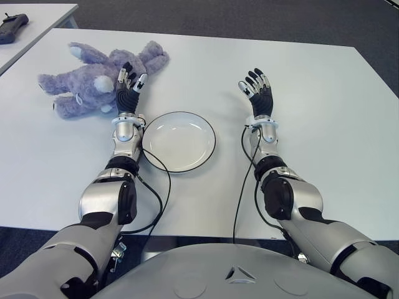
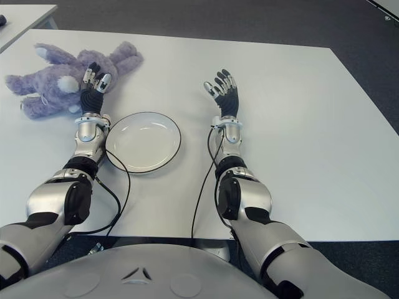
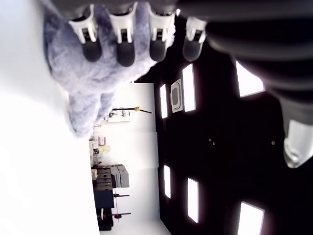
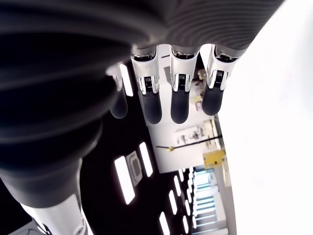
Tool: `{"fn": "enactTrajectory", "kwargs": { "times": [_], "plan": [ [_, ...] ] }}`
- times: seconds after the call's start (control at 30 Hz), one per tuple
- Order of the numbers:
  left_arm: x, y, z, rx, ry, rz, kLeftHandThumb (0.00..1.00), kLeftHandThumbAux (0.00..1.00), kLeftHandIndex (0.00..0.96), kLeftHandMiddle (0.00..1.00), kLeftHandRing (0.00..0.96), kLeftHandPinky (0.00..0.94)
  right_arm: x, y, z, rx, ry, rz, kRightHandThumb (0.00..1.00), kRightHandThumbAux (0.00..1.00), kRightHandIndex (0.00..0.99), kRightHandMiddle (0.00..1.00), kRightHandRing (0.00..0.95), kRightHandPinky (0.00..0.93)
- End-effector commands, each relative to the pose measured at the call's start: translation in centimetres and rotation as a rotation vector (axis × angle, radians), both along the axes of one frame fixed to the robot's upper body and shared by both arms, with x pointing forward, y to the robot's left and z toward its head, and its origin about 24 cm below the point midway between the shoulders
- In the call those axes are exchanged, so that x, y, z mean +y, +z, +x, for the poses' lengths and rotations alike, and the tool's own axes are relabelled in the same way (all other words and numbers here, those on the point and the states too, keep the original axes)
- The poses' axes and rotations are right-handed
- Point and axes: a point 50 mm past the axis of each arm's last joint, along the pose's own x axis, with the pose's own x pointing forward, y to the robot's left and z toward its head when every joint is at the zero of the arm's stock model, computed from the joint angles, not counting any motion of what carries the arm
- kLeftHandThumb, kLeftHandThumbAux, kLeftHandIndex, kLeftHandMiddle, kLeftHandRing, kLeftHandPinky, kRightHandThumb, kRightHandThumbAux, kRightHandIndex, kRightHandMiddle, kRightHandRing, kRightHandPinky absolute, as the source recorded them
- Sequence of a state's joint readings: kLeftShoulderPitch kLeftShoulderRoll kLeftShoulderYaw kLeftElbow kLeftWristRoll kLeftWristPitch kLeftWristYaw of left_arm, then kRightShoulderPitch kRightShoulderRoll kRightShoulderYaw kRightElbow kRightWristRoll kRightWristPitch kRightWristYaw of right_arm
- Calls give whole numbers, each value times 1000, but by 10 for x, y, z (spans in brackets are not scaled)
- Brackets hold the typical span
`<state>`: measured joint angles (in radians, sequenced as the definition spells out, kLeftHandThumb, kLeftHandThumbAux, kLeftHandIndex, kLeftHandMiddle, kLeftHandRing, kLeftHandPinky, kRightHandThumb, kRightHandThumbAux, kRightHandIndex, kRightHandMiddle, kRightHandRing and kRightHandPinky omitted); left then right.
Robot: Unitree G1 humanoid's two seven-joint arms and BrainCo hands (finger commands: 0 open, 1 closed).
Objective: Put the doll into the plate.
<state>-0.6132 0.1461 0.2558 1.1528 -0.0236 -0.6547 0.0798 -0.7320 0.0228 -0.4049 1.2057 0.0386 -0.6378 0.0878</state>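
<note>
The doll [image 1: 100, 78], a purple plush animal, is lying on its side on the white table [image 1: 324, 124], at the far left, just beyond and to the left of the plate [image 1: 179, 141], which is sitting empty near the robot's front. The left hand [image 1: 127, 90] is reaching toward the doll with its fingers [image 3: 91, 48] spread and extended, holding nothing; their tips are showing right at the plush fur, likely so that the hand can close around the body, though contact cannot be confirmed. The right hand [image 1: 257, 92] is hovering to the right of the plate, its fingers apart and empty, apparently keeping clear of the plate so the doll can be brought across.
</note>
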Motion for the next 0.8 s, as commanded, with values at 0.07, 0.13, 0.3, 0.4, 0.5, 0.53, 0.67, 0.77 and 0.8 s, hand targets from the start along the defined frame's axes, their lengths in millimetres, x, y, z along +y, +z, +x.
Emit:
{"fn": "enactTrajectory", "kwargs": {
  "times": [0.07,0.13,0.3,0.4,0.5,0.53,0.67,0.77,0.8],
  "plan": [
    [-8,-116,-101,456,20,-61,0,481,0,0,0,0,14,-109,-81,435,-23,135,77,784,132,170,140,146],
    [-8,-116,-101,454,20,-61,0,479,0,0,0,0,14,-109,-81,435,-23,135,78,785,132,171,140,143],
    [-7,-116,-101,456,19,-58,0,472,0,2,0,0,14,-109,-81,436,-22,134,78,791,133,169,139,145],
    [-7,-116,-101,457,17,-57,0,472,0,2,0,0,15,-109,-81,436,-23,133,79,795,134,170,140,150],
    [-7,-116,-101,458,16,-55,0,473,0,2,0,0,15,-109,-81,435,-23,132,80,798,135,172,142,151],
    [-7,-116,-101,459,15,-55,0,474,0,2,0,0,15,-109,-81,435,-24,132,81,799,136,173,143,151],
    [-7,-116,-101,459,15,-55,0,475,0,2,0,0,15,-109,-81,436,-25,130,81,796,135,173,143,146],
    [-7,-116,-101,460,15,-56,0,479,0,3,0,0,15,-109,-81,436,-26,129,79,798,134,173,141,146],
    [-7,-116,-100,460,16,-56,0,480,0,3,0,0,15,-108,-81,436,-27,128,78,798,134,173,141,146]
  ]
}}
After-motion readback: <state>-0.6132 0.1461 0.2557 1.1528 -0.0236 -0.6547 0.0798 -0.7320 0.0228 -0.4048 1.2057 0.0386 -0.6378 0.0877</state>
